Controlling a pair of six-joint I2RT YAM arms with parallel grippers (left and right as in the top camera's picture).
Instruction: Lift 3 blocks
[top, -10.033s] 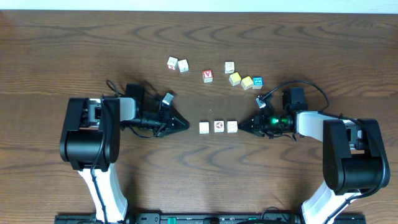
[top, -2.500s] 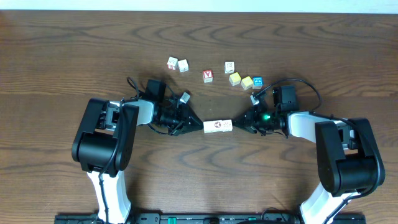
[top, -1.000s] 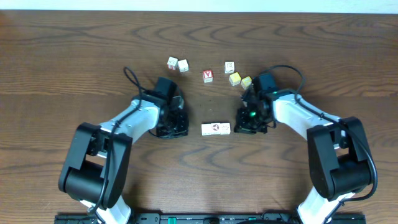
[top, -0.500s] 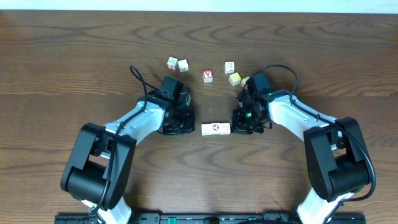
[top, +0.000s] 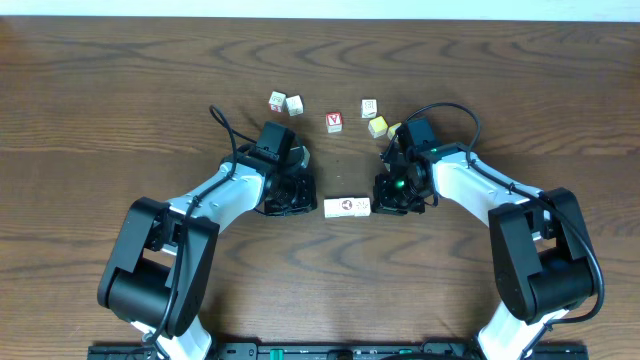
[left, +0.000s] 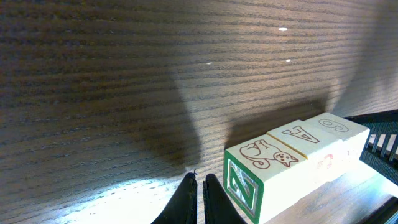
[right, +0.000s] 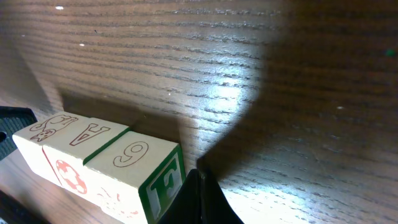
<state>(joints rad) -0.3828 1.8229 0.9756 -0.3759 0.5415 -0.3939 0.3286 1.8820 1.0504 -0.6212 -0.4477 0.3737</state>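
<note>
Three cream-white blocks lie pressed end to end in a short row at mid-table. The middle one carries a reddish round mark. My left gripper is shut, its tips just beside the row's left end, at the green-framed N face. My right gripper is shut too, its tip against the green F face at the right end. The left gripper and right gripper hold nothing between their fingers. The row rests on the table.
Behind the row lie loose cubes: two cream ones, a red-letter cube, another cream cube and a yellow cube close to my right arm. Both arms reach in from the near corners.
Over the last second my left gripper has moved right, up to the row's left end. The right gripper and the blocks have hardly shifted.
</note>
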